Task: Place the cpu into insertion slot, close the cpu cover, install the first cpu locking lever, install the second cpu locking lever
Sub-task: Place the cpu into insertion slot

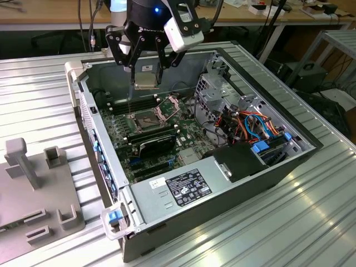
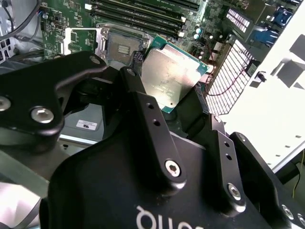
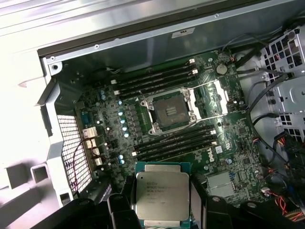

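Your black gripper [image 1: 146,73] hangs at the upper middle of the exterior view, over the open grey metal computer case [image 1: 250,183]. Its fingers are drawn in against two opposite edges of the small flat square cpu [image 1: 146,83] with the silvery-beige metal top, and it carries the cpu in the air, clear of the board. In both wrist views you see that same cpu [image 2: 170,76] [image 3: 162,198] pinched between the black fingers.

The square dark insertion slot [image 1: 146,120] with its shiny metal rim lies uncovered on the green motherboard [image 1: 192,132], just below the cpu in the frame, between rows of long black memory slots [image 3: 157,80]. The thin dark-silver cpu cover [image 1: 168,104] stands swung up off the slot, on the exterior view's right of it.

The case rests on a ribbed aluminium desk [image 1: 311,222], with a grey plastic fixture [image 1: 33,183] at the lower left.
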`<state>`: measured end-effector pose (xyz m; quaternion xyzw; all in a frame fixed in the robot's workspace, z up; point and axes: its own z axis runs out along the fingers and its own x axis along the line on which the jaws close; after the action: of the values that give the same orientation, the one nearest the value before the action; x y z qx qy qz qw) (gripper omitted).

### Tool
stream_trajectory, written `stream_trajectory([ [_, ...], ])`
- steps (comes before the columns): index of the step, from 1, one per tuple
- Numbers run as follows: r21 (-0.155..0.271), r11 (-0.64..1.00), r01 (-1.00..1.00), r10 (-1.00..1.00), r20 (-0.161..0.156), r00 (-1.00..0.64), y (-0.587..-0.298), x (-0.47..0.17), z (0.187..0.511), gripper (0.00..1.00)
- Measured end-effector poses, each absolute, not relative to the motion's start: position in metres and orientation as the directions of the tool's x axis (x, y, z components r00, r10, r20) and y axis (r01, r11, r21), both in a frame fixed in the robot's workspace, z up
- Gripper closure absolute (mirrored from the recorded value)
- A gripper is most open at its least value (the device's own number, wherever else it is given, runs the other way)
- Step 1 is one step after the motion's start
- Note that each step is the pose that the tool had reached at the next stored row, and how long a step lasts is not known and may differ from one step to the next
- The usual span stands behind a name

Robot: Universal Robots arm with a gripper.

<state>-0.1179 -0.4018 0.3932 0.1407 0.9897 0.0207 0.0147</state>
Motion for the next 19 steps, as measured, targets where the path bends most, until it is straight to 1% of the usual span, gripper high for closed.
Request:
stream_trajectory([
  [19, 0.045, 0.937, 0.348, 0.349, -0.023, -0.937, -0.4018, -0.1179, 0.3931, 0.45],
])
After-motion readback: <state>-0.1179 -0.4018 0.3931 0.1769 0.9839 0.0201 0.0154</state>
